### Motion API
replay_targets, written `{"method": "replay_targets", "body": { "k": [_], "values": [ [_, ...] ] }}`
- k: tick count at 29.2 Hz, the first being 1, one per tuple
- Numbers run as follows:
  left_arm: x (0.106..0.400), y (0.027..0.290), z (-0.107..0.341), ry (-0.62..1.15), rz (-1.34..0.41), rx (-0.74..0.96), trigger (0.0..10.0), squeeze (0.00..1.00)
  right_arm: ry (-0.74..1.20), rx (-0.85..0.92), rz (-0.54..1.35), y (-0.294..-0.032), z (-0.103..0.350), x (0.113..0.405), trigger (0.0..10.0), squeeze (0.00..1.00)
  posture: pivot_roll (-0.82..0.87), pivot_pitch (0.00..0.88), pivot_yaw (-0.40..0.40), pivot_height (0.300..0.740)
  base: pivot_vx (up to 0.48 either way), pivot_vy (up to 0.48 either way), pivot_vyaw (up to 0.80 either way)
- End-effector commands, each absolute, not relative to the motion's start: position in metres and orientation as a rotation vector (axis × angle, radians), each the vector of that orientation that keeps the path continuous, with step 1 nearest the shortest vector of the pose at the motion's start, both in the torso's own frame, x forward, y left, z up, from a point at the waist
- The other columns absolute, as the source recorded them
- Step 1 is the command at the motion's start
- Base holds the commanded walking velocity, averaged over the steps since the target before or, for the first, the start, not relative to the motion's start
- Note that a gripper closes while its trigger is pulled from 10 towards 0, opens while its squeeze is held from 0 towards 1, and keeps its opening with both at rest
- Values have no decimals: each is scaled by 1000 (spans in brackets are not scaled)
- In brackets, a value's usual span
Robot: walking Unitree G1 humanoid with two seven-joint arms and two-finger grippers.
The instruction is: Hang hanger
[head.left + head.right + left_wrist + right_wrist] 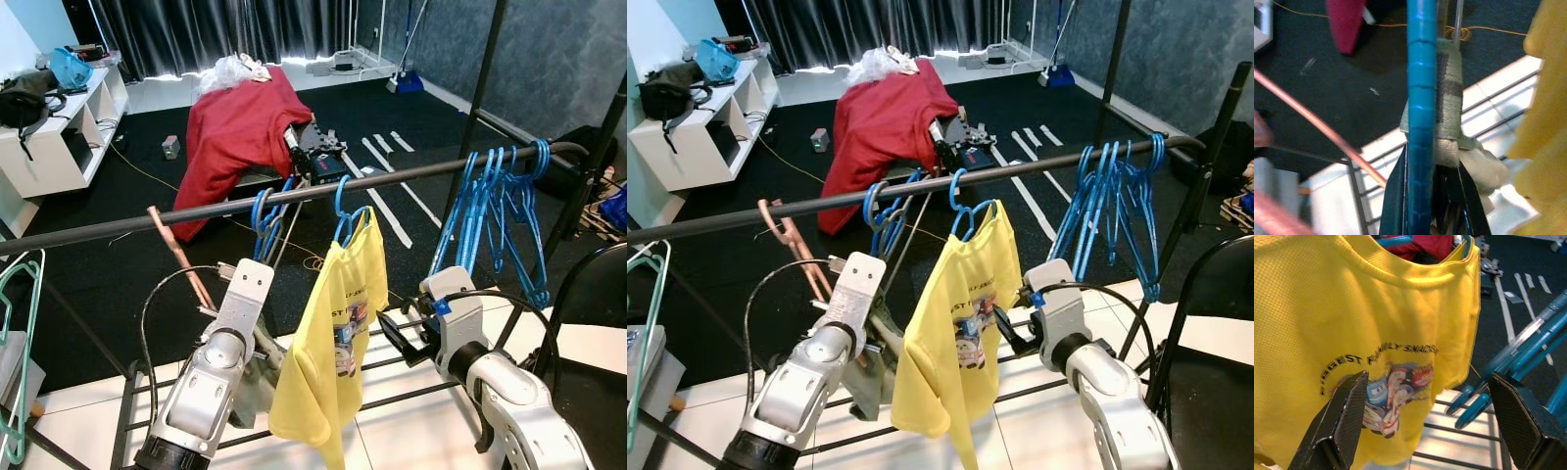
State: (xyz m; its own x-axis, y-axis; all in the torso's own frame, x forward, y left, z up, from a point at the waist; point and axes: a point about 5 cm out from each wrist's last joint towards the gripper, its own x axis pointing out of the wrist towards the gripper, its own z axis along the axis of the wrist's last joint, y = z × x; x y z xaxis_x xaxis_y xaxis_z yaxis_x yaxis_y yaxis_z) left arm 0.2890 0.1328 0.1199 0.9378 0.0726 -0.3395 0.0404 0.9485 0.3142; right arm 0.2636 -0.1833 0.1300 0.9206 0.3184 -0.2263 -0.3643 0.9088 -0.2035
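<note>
- The floor (88, 274) is black carpet beyond a strip of white tile at 6 o'clock; dark curtains (235, 29) close the far wall at 12 o'clock.
- A white shelf unit (54, 137) with bags stands at 10 o'clock.
- A red cloth (240, 132) covers something at 12 o'clock.
- A dark rail (294, 194) crosses from 9 to 3 o'clock.
- The left end effector (1422, 196) is pinched on the blue hanger (1421, 98), which carries a greenish garment and whose hook is over the rail.
- A yellow T-shirt (333, 333) hangs at centre, between the two arms.
- The right end effector (1430, 421) is spread wide, facing the shirt.
- A cluster of bare blue hangers (500, 211) hangs at 3 o'clock.
</note>
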Motion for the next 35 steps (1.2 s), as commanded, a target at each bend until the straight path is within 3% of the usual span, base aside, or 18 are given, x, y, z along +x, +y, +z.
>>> {"method": "replay_targets", "body": {
  "k": [1,2,3,4,5,9,18,28,35],
  "values": [
    [285,163,126,356,113,359,0,0,192,-243,362,-181,130,263,10000,0,-149,35,66,740,0,0,0],
    [281,185,127,364,170,384,0,0,192,-242,363,-181,130,263,10000,0,-149,35,66,740,0,0,0],
    [281,185,127,364,170,384,0,0,192,-242,363,-181,130,263,10000,0,-149,35,66,740,0,0,0],
    [275,219,126,391,254,423,0,0,193,-242,366,-181,130,263,10000,0,-139,37,61,740,0,0,0],
    [275,219,126,391,254,423,0,0,193,-242,366,-181,130,263,10000,0,-139,37,61,740,0,0,0],
    [263,276,115,473,385,463,0,0,194,-245,367,-182,131,264,10000,0,-142,38,58,740,0,0,0],
    [260,291,104,520,406,462,0,0,194,-248,365,-182,131,264,10000,0,-146,38,59,740,0,0,0],
    [256,337,93,603,531,403,0,0,191,-255,355,-182,131,264,10000,0,-160,27,72,740,0,0,0],
    [250,348,92,621,574,381,0,0,190,-253,354,-182,131,264,10000,0,-156,28,73,740,0,0,0]
  ]
}}
